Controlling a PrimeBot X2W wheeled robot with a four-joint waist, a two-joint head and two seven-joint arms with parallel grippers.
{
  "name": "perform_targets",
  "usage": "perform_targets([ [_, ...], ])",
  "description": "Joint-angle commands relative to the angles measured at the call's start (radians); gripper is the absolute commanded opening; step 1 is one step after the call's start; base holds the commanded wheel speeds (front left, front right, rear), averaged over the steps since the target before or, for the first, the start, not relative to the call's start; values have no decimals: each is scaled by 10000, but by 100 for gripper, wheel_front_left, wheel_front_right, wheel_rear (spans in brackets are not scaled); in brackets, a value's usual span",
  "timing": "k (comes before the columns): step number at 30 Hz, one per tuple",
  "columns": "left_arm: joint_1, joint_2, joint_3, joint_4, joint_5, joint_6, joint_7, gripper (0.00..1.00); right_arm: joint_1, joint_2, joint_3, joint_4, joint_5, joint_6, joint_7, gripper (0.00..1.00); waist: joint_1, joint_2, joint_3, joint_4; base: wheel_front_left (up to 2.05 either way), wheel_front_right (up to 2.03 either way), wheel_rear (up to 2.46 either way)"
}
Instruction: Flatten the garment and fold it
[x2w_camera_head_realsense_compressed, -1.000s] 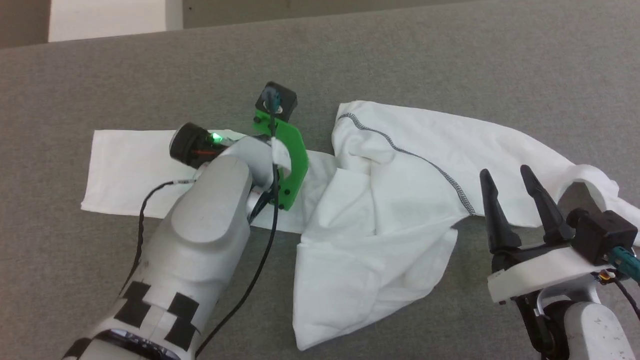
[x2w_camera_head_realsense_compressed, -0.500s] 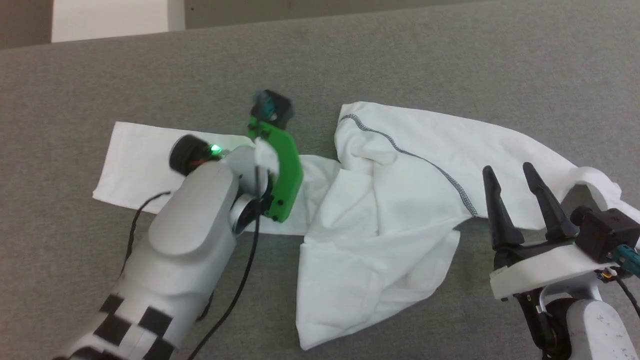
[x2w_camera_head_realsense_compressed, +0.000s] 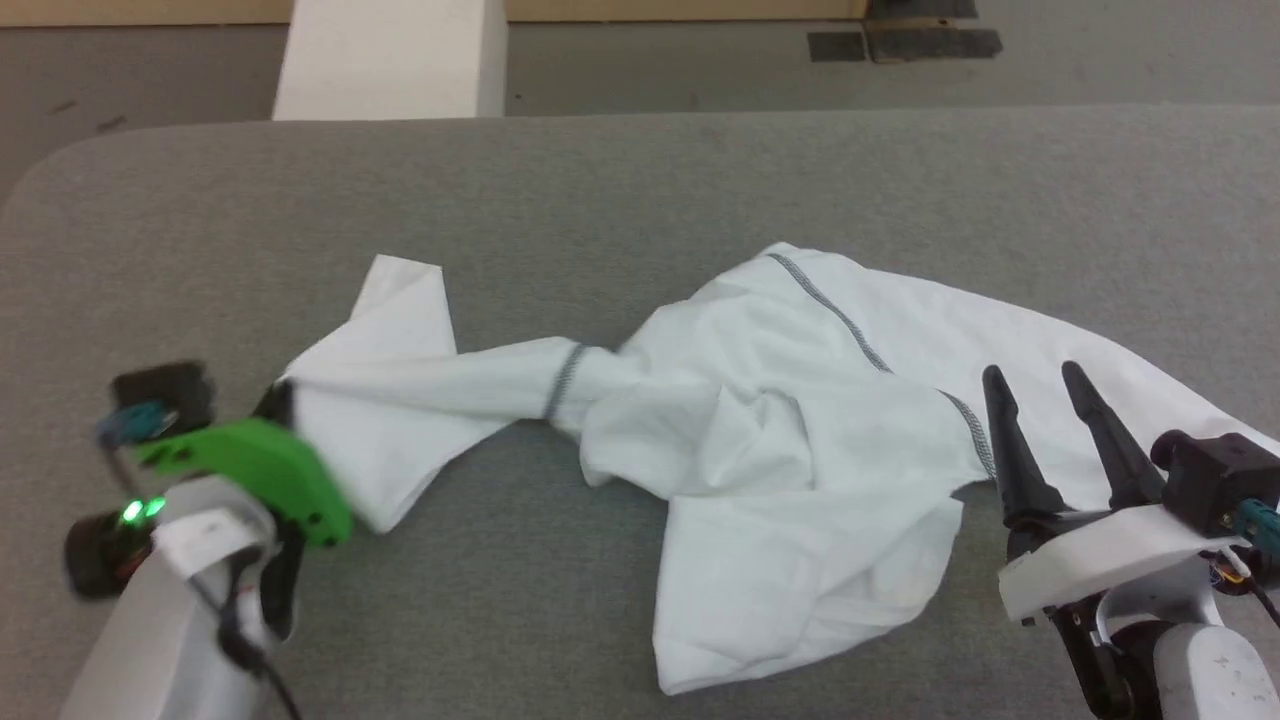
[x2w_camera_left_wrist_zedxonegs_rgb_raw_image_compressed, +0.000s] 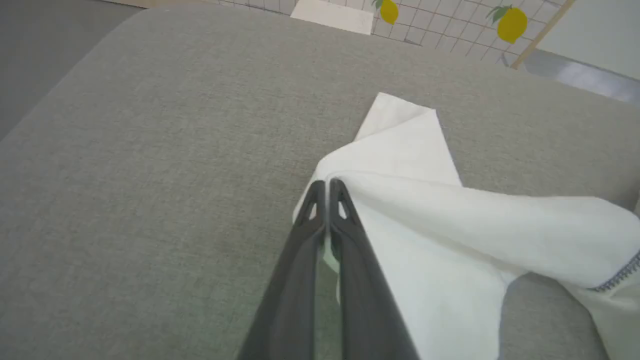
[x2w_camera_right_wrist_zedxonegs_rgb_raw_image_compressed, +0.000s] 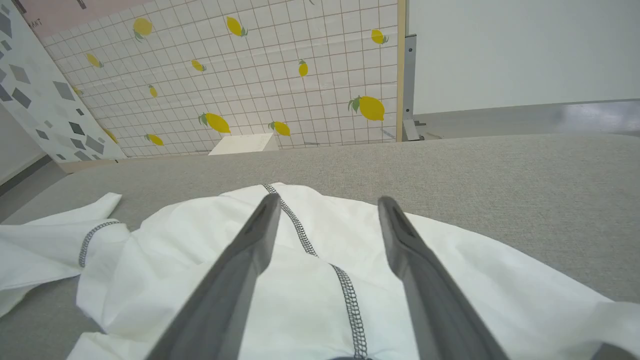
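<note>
I find the left gripper (x2w_camera_left_wrist_zedxonegs_rgb_raw_image_compressed: 327, 186) clenched, its fingertips pinching a fold of the sleeve (x2w_camera_left_wrist_zedxonegs_rgb_raw_image_compressed: 400, 150) of the white long-sleeved shirt (x2w_camera_head_realsense_compressed: 780, 450). The cuff end lies flat on the grey padded table (x2w_camera_head_realsense_compressed: 640, 170) just beyond the tips. To that gripper's right, the sleeve runs twisted into the shirt body, which lies crumpled with a dark zigzag seam (x2w_camera_head_realsense_compressed: 830, 312) uppermost. The right gripper (x2w_camera_head_realsense_compressed: 1035, 378) is over the shirt's right part, jaws spread wide, grasping nothing. Its tips do not touch the cloth. A white box (x2w_camera_head_realsense_compressed: 390, 60) stands beyond the table's far edge.
</note>
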Motion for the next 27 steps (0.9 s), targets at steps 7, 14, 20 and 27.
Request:
perform_targets([
  [7,2185,217,1352,-847,-467,1329,-564,0,296,1,-577,216,-126,-15,756,100,0,0,-422,682,0,0,0],
  [14,2488,-455,1493,-1291,-965,886,-1503,100,-113,1,-951,470,-741,-15,1459,100,0,0,-268,826,0,0,0],
  [20,1896,-955,1066,-1677,-366,-91,-3830,100,-1470,-262,-778,1051,-1784,-15,2111,100,0,0,144,916,0,0,0],
  [27,1001,-1944,787,-1936,873,-783,-4481,100,-3327,-1332,-246,3196,-1985,-15,3568,100,0,0,789,1325,0,0,0],
])
